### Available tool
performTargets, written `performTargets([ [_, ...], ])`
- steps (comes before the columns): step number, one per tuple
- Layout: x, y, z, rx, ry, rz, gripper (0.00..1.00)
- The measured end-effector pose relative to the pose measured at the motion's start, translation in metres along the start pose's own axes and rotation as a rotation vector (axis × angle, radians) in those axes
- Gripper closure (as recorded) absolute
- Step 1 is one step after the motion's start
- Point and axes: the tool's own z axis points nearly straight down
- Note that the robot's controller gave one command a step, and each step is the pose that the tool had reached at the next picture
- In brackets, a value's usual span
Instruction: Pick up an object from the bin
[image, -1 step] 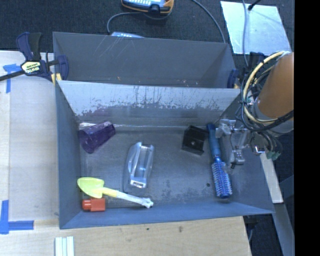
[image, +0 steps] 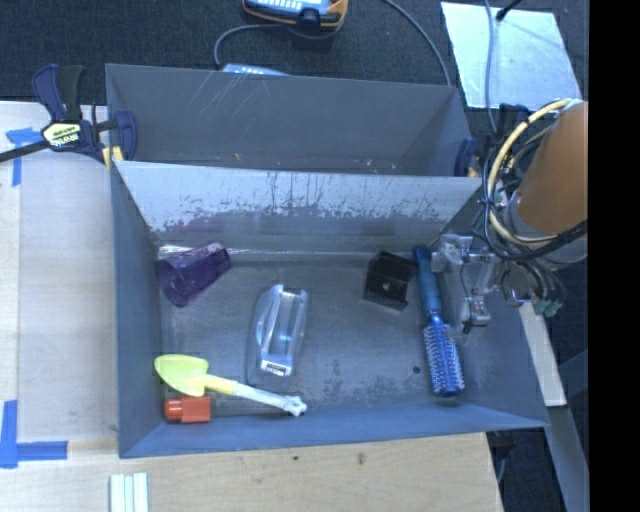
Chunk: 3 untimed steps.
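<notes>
Apparently the gripper (image: 472, 318) is hanging at the right of the bin (image: 300, 205), just beside the blue brush (image: 440, 355) lying along that wall, probably its nearest pick, though open or closed I cannot tell.

cover (image: 556, 170): orange, rounded | cables (image: 498, 190): black and yellow loops | end effector (image: 472, 318): silver metal

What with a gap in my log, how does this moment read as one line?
claw: right side of grey metal bin, beside blue bristled plastic hairbrush | hairbrush: lying on floor | near: small black block
</notes>
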Motion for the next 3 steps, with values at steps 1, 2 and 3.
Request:
performTargets([
  [1,-0.002,-0.005,0.019,0.001,-0.006,-0.116,0.00],
  [2,-0.003,-0.038,0.066,0.001,-0.003,-0.398,0.00],
  [3,-0.009,-0.038,0.069,0.003,-0.008,-0.568,0.00],
])
